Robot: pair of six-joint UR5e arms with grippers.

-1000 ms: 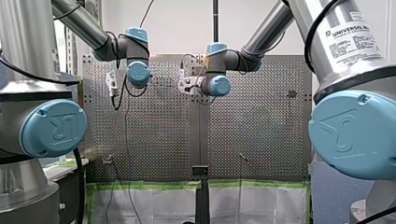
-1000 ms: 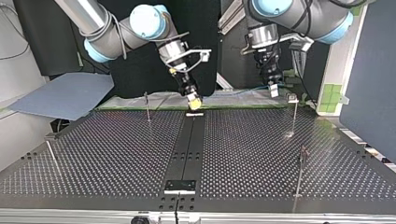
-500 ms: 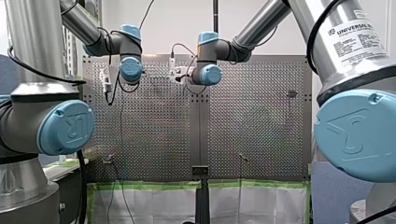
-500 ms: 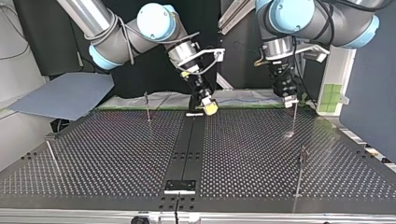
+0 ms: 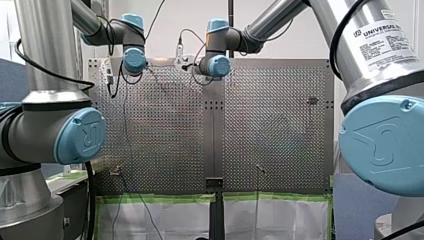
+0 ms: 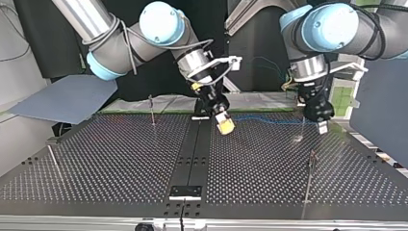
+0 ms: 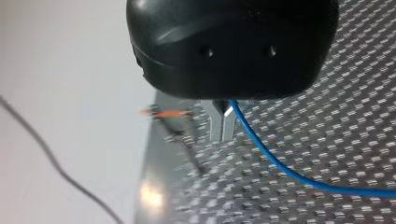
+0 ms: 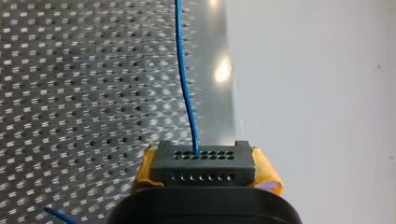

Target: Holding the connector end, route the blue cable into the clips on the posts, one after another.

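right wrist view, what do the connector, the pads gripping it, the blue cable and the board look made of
The connector: likely moulded plastic, matt black, with neat rows of round holes.
The pads: probably rubber or foam, dull yellow, bulging beside the connector.
The blue cable: plastic-sheathed wire, smooth, curving gently.
The board: metal sheet, perforated, showing bright glare.

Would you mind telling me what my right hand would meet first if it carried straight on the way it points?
Most likely the perforated metal board, just ahead of my right hand, which points towards it holding the black connector block; exact depth is unclear.
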